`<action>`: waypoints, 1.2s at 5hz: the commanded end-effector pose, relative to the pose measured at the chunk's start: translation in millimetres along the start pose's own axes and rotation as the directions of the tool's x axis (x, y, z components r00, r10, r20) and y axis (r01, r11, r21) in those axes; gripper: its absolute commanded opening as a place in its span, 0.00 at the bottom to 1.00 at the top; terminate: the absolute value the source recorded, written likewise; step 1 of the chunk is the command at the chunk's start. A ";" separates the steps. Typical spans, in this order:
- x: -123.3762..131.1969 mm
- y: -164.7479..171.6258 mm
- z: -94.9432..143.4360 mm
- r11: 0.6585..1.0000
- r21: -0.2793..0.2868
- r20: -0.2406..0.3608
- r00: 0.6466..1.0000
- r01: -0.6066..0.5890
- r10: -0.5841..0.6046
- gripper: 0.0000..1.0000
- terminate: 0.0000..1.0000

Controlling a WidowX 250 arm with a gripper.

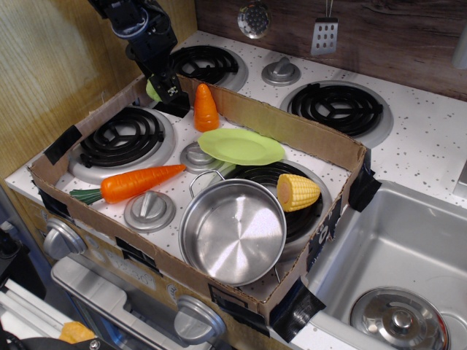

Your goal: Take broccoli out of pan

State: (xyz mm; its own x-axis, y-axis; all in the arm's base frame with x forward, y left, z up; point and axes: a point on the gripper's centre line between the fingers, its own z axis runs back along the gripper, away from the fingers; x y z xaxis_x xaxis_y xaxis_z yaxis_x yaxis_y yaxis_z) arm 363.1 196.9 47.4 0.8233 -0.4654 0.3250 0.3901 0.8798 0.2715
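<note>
The shiny steel pan [233, 232] stands empty at the front of the cardboard tray, with wire loop handles on two sides. My black gripper [165, 90] is at the tray's back left corner, over its far wall. It is shut on the pale lime-green broccoli [152, 90], of which only a small patch shows at the left of the fingers. The broccoli is well away from the pan, up and to the left of it.
In the cardboard tray [306, 142] lie an orange carrot [139, 182], a small upright carrot [206, 108], a light-green plate [241, 146] and a corn cob [298, 192]. Burner knobs [149, 210] and coil burners [120, 136] sit underneath. A sink [398, 262] is to the right.
</note>
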 end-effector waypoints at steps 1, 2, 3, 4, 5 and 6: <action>31.9 14.2 25.7 0.998 0.053 0.005 1.000 0.019 -0.019 1.00 0.00; 36.3 13.7 36.4 0.998 0.054 -0.015 1.000 0.012 -0.012 1.00 0.00; 39.0 11.0 46.7 0.998 0.059 -0.032 1.000 0.003 -0.001 1.00 0.00; 40.1 6.9 57.9 0.998 0.065 -0.043 0.999 -0.012 0.015 1.00 0.00; 39.8 6.6 68.4 0.997 0.073 -0.068 0.998 -0.009 0.014 1.00 0.00; 35.1 2.0 73.5 0.998 0.071 -0.059 0.998 -0.003 0.007 1.00 1.00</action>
